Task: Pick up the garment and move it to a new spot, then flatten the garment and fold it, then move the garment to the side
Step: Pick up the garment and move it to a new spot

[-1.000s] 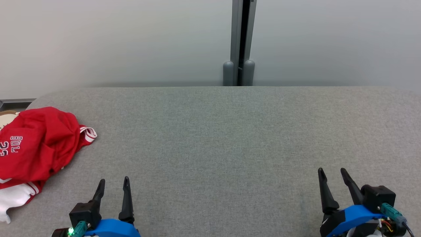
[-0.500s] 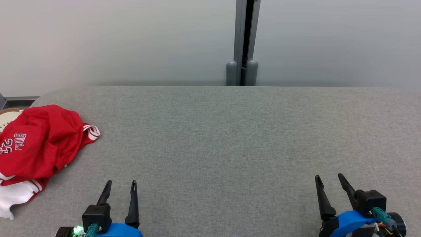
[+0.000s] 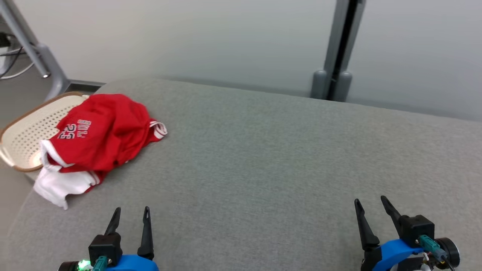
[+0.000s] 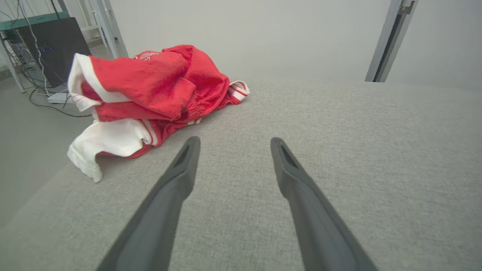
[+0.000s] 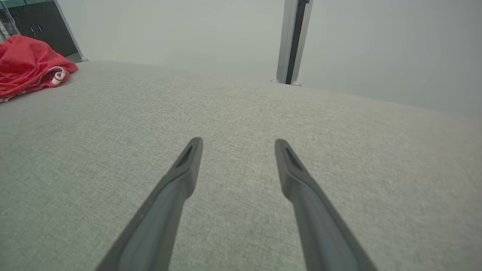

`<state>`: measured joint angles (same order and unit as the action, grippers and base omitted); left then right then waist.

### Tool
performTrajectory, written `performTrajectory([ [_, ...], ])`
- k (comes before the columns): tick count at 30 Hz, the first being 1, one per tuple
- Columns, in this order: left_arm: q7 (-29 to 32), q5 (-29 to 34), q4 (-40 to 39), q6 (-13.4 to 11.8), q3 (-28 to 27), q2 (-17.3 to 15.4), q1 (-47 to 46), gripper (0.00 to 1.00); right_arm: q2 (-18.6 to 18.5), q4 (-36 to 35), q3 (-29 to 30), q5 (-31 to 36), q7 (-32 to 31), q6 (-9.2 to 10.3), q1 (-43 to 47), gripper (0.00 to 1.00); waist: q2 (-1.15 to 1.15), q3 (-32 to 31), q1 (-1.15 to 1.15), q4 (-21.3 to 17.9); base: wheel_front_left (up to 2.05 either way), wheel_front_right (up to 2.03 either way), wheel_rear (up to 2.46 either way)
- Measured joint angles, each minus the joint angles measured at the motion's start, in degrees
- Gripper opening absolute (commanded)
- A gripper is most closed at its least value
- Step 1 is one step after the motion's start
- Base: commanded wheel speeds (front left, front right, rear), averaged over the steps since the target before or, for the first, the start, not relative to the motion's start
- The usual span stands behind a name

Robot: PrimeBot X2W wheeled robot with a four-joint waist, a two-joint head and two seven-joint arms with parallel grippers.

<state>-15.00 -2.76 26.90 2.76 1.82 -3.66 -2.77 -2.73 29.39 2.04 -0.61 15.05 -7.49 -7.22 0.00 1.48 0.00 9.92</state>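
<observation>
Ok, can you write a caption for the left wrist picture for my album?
Open left end effector facing a crumpled red and white garment on the grey surface.

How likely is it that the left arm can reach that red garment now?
Probably yes. The left gripper is open and empty, and only bare grey surface lies between it and the red garment, ahead to its left.

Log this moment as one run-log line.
phase: pre-grasp | garment: crumpled, left end of grey surface, by basket | left gripper: open, empty | right gripper: open, empty
</observation>
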Motion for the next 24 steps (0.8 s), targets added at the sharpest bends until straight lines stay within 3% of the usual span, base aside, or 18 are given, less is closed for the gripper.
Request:
performTrajectory([
  [7,0.0,-0.8,0.4,-0.2,-3.1,0.0,0.5,1.00,0.0,0.8,-2.3,-1.3,0.0,0.00,-1.3,1.00,0.00,0.6,0.00,8.2,0.00,0.00,0.00],
  [12,0.0,-1.3,0.9,-0.2,-5.5,-0.1,1.5,1.00,0.0,1.1,-4.3,-2.1,0.0,0.00,-2.0,1.00,0.00,2.0,0.00,11.7,0.00,0.00,0.00],
  [19,0.0,-4.3,2.8,2.4,-8.6,0.0,-1.6,1.00,0.0,1.4,-4.5,-0.8,0.0,0.00,-2.8,1.00,0.00,4.9,0.00,11.8,0.00,0.00,0.00],
  [24,0.0,-6.5,2.6,3.8,-12.0,-2.5,-8.5,1.00,-0.1,1.4,-3.4,0.8,0.0,0.00,-3.8,1.00,0.00,8.3,0.01,9.3,0.00,0.00,0.00],
])
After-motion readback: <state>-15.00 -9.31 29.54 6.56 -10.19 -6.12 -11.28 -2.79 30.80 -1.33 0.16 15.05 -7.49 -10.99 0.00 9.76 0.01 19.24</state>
